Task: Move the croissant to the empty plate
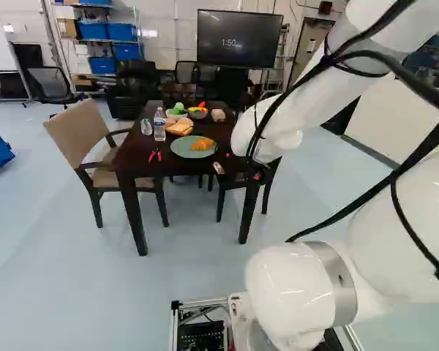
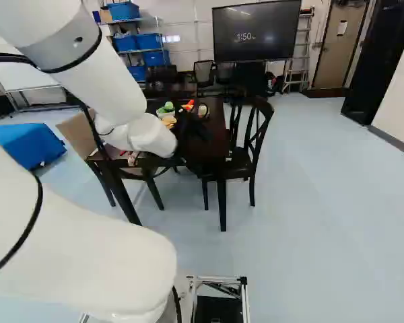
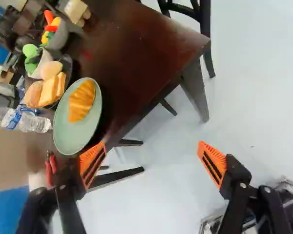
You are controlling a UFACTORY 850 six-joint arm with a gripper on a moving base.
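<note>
In the right base view my gripper (image 2: 194, 136) is a dark shape over the table's near side, hard to make out. The wrist view shows my gripper (image 3: 152, 146) open, its orange-padded fingers wide apart with only floor between them. Beyond one finger, on the dark table, lies a pale green plate (image 3: 71, 132) bearing the golden croissant (image 3: 81, 101). The left base view has this plate (image 1: 181, 149) near the table's front edge, croissant (image 1: 203, 145) on it; in the right base view the arm hides both. I can make out no empty plate.
Bread slices (image 3: 50, 90) on a dark plate, bowls of toy food (image 1: 197, 111), a water bottle (image 1: 159, 126) and red pliers (image 1: 154, 155) stand or lie around the green plate on the table (image 3: 136, 53). Chairs (image 1: 84, 135) flank the table; a black one (image 2: 252, 151) is at its right.
</note>
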